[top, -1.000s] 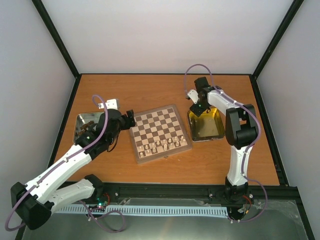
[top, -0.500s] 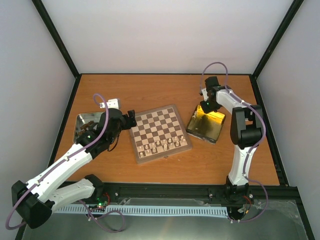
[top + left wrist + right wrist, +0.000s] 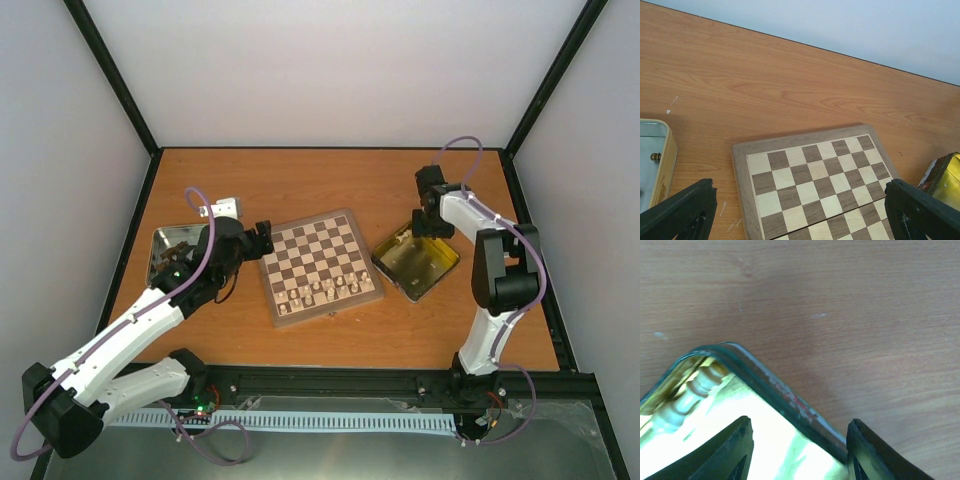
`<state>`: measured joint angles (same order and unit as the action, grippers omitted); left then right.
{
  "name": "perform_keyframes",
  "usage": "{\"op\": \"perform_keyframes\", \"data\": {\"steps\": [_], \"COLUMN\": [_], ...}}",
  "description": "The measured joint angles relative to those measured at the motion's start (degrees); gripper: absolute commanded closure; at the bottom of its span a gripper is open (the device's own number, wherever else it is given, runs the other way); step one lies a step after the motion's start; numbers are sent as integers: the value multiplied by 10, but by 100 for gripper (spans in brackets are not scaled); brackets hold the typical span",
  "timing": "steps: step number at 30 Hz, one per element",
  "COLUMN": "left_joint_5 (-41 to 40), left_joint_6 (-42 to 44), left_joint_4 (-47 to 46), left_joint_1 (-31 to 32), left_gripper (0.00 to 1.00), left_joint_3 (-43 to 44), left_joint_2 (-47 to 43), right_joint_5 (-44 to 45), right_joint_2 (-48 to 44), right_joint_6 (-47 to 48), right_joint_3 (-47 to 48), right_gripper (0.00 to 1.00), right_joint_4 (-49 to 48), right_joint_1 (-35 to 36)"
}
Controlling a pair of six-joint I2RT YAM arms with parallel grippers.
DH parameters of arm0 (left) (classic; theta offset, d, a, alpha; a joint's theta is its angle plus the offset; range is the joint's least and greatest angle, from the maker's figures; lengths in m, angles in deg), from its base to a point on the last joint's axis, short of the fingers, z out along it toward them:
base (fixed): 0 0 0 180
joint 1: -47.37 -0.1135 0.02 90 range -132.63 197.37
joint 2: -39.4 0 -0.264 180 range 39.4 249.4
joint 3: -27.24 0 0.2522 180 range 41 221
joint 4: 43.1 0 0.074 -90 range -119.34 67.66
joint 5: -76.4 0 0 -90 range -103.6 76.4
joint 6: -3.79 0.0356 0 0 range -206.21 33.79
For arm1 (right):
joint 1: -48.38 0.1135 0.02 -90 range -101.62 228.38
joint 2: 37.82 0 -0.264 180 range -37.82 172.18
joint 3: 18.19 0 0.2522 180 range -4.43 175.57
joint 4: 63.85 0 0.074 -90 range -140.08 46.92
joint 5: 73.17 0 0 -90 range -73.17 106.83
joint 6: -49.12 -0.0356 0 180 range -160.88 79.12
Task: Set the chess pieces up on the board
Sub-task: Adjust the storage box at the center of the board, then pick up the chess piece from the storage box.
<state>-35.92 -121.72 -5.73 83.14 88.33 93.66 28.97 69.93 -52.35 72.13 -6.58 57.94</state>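
The board [image 3: 320, 262] lies at the table's middle, with cream chess pieces [image 3: 322, 291] standing on its near rows. My left gripper [image 3: 262, 240] is open and empty just off the board's left edge. In the left wrist view it [image 3: 800, 220] hangs over the board's [image 3: 815, 172] bare squares. My right gripper [image 3: 433, 218] is open at the far corner of the gold tin [image 3: 416, 260]. In the right wrist view its jaws [image 3: 800, 450] straddle the tin's rim [image 3: 790, 399], one finger inside. Cream pieces [image 3: 692, 387] lie inside the tin.
A silver tray [image 3: 168, 250] sits left of the board and holds dark pieces; its corner shows in the left wrist view [image 3: 665, 150]. The small white block [image 3: 225, 208] behind the tray is part of my left arm. Black frame posts edge the table.
My right gripper has moved right and slightly nearer. The gold tin has turned with it and now sits cornerwise, further right. My left arm has barely moved.
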Motion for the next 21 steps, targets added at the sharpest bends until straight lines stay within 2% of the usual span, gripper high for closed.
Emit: {"op": "perform_keyframes", "data": {"steps": [3, 6, 10, 12, 14, 17, 21], "left_joint_5": [2, 3, 5, 5, 5, 5, 6], "left_joint_6": [0, 0, 0, 0, 0, 0, 0], "left_joint_4": [0, 0, 0, 0, -1, -1, -3], "left_joint_1": [0, 0, 0, 0, 0, 0, 0], "left_gripper": [7, 7, 7, 7, 7, 7, 7], "left_joint_3": [0, 0, 0, -1, -2, -4, -7], "left_joint_2": [0, 0, -2, -5, -6, -6, -6], "right_joint_5": [-17, -25, -33, -42, -57, -88, -116], "right_joint_2": [-33, -73, -116, -121, -121, -116, -95], "right_joint_6": [-39, -78, -123, -141, -156, -176, -196], "right_joint_3": [-10, -17, -45, -63, -89, -131, -155], "right_gripper": [46, 49, 59, 67, 71, 71, 66], "right_joint_4": [-2, -23, -55, -71, -92, -121, -163], "right_joint_1": [0, 4, 14, 24, 31, 37, 37]}}
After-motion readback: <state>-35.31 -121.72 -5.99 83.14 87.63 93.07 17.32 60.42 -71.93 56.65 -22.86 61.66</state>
